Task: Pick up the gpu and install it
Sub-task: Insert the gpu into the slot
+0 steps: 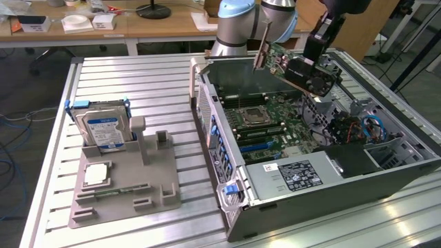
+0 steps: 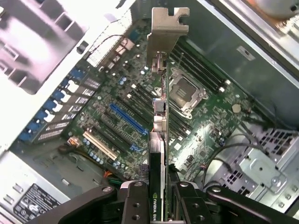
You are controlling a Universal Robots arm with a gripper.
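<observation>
The gpu [image 1: 293,64] is a green card with a black fan and a silver end bracket. It hangs tilted in the air over the open computer case [image 1: 214,134]. My gripper [image 1: 315,51] is shut on the card's fan end. In the wrist view the gpu [image 2: 159,135] is edge-on, bracket end away from me, with my gripper [image 2: 159,205] clamped on either side of it. Beneath it lies the motherboard [image 2: 107,93] with its blue card slot [image 2: 127,116] and the CPU socket [image 2: 184,91].
At the exterior view's left, a grey fixture [image 1: 124,204] holds a hard drive [image 1: 103,129], a square silver chip [image 1: 96,174] and a memory stick [image 1: 110,192]. Inside the case are the power supply [image 1: 296,173], blue cables [image 1: 372,126] and a drive cage [image 2: 254,170].
</observation>
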